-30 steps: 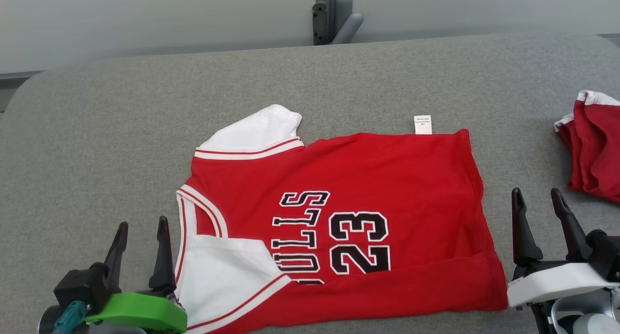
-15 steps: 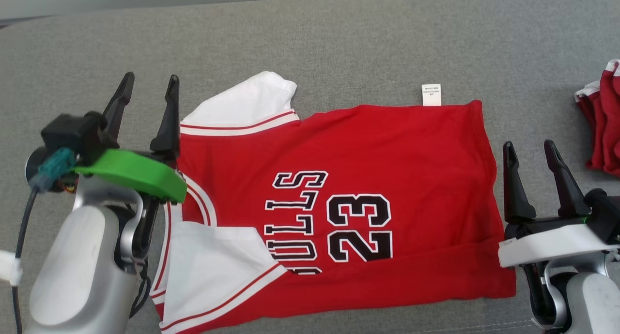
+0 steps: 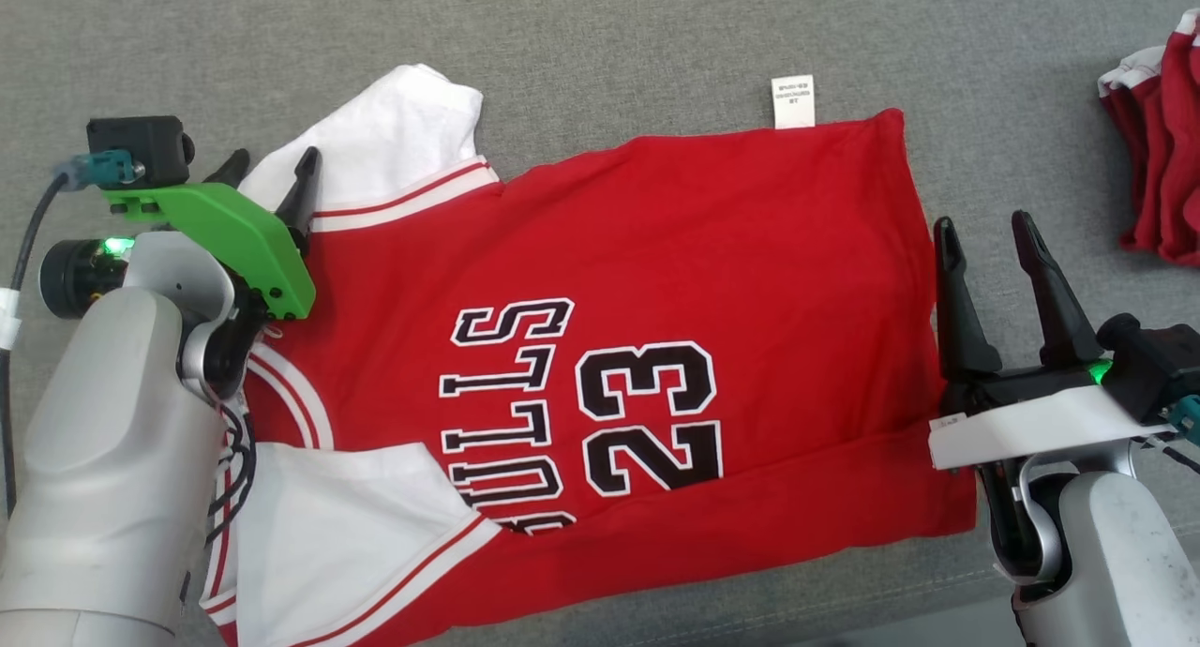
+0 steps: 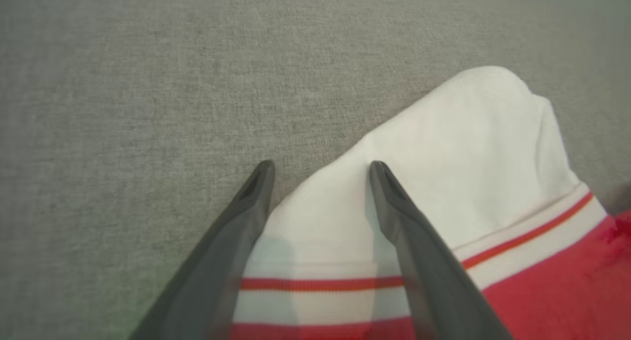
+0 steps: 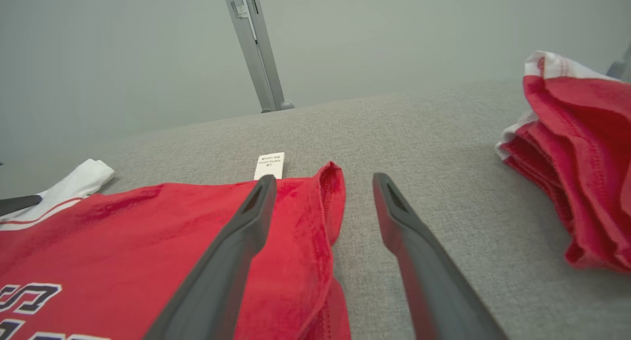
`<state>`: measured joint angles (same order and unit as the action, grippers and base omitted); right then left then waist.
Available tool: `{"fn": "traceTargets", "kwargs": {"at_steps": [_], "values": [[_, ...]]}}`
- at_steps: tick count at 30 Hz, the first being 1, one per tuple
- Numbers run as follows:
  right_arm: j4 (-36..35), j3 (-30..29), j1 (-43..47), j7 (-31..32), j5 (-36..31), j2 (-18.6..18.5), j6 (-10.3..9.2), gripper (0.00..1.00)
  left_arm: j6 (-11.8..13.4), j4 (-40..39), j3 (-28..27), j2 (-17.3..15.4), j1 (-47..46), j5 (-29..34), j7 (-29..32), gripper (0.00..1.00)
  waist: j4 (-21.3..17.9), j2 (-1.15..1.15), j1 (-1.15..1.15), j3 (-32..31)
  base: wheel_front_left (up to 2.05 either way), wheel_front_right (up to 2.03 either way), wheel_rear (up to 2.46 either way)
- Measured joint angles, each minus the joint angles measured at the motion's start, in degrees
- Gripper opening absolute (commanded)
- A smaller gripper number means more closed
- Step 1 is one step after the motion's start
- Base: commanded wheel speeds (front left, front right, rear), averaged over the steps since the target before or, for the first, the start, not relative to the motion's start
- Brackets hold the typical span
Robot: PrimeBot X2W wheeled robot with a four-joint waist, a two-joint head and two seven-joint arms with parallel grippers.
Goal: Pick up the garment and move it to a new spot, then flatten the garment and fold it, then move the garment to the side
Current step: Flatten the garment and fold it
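At far left, the left gripper (image 3: 269, 164) is spread wide, straddling the edge of the white sleeve (image 3: 375, 141). Centre, the red garment (image 3: 675, 234) is laid flat on the grey surface (image 3: 609, 28). At its right hem, the right gripper (image 3: 982, 225) is held wide apart.

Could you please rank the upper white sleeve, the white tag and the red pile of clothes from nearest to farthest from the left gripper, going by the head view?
From the left gripper:
1. The white sleeve, right at its fingertips, on the shirt's left end.
2. The white tag, on the shirt's far edge, toward the right.
3. The red pile of clothes, far right.
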<state>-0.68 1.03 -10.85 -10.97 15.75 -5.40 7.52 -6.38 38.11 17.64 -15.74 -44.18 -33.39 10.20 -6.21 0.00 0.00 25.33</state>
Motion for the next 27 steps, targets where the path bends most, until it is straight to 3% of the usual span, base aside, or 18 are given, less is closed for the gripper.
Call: {"fn": "traceTargets", "kwargs": {"at_steps": [1, 2, 3, 4, 12, 27], "values": [[0.4, -0.1, -0.2, -0.1, 0.1, -0.1, 0.00, 1.00, 0.0, 1.5, -0.2, 0.0, -0.6, -0.2, 0.3, 1.00, -0.4, 0.00, 0.00, 0.4, 0.00, 0.00, 0.00], [0.7, -0.3, -0.4, -0.3, 0.2, -0.3, 0.00, 1.00, 0.0, 2.5, -0.3, 0.0, -1.4, -0.5, 0.3, 0.94, -0.8, 0.00, 0.00, 0.9, 0.00, 0.00, 0.00], [0.9, -0.5, -0.6, -0.5, 0.3, -0.5, 0.00, 1.00, -0.1, 3.4, -0.4, 0.0, -2.2, -0.8, 0.3, 0.36, -1.0, 0.00, 0.00, 1.2, 0.00, 0.00, 0.00], [1.3, -0.8, -0.9, -0.6, 0.3, -0.6, 0.00, 1.00, -0.1, 4.2, -0.5, 0.1, -2.7, -1.1, 0.2, 0.00, -1.3, 0.00, 0.00, 1.6, 0.00, 0.00, 0.00], [5.2, -1.8, -5.8, 0.2, 1.3, -2.7, 0.00, 1.00, -0.6, 7.6, 1.5, 1.7, -4.3, -1.4, -2.5, 0.00, -0.5, 0.00, 0.00, 1.3, 0.00, 0.00, 0.00], [20.9, 7.4, -19.6, 6.9, 7.1, -10.3, 0.00, 1.00, -0.9, 7.5, 5.7, 3.6, -6.4, -1.9, -7.7, 0.00, 4.1, 0.00, 0.00, 1.4, 0.00, 0.00, 0.00]]}}
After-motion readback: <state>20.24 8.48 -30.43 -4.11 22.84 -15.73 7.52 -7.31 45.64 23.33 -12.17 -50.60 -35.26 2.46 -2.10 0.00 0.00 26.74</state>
